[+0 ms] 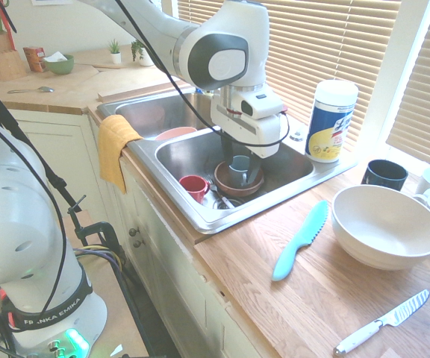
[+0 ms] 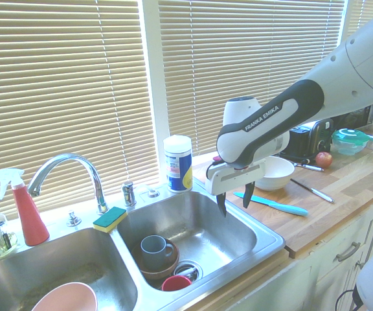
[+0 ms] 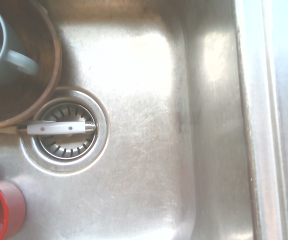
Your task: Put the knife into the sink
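Wood-grained worktop point(image 1: 234, 268) bears the serrated turquoise plastic knife point(image 1: 301, 242); beside it, the stainless sink point(image 1: 169, 186) holds a brown bowl point(image 1: 230, 188) cradling a blue-grey mug point(image 1: 239, 170). Claw point(image 2: 234, 202) hangs spread.

A red apple point(image 2: 324, 160) sits beside the toaster point(image 2: 311, 139).

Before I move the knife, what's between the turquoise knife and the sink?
Between the turquoise knife and the sink, the first exterior view shows only bare wooden countertop.
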You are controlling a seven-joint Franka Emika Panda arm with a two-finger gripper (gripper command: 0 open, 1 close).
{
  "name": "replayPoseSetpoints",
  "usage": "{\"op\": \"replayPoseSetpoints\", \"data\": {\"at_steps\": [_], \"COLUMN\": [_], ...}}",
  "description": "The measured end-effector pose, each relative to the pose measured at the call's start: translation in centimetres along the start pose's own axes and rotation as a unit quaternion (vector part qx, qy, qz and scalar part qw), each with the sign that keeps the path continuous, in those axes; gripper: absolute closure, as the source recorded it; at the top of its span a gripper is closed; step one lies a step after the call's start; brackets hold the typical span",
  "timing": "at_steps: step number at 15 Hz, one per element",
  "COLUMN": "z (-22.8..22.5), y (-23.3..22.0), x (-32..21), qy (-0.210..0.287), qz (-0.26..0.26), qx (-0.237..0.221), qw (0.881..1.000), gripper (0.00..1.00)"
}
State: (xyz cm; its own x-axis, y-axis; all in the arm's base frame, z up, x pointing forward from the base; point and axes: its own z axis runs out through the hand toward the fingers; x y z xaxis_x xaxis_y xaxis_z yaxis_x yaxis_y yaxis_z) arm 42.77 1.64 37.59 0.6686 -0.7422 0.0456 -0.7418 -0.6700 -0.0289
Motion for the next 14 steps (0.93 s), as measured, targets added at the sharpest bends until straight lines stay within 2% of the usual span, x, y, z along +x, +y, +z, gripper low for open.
{"op": "replayPoseSetpoints", "data": {"at_steps": [3, 6, 9, 11, 14], "z": [0.0, -0.7, -1.4, -1.4, -1.0], "y": [0.0, 1.4, 4.8, 7.7, 12.1], "x": [0.1, 1.5, 4.1, 6.2, 9.2], "qy": [0.0, 0.002, -0.004, 0.005, 0.006], "qz": [-0.006, -0.077, -0.163, -0.202, -0.211], "qx": [0.001, 0.004, -0.008, -0.035, -0.055], "qw": [1.0, 0.997, 0.987, 0.979, 0.976], "gripper": [0.0, 0.0, 0.0, 0.0, 0.0]}}
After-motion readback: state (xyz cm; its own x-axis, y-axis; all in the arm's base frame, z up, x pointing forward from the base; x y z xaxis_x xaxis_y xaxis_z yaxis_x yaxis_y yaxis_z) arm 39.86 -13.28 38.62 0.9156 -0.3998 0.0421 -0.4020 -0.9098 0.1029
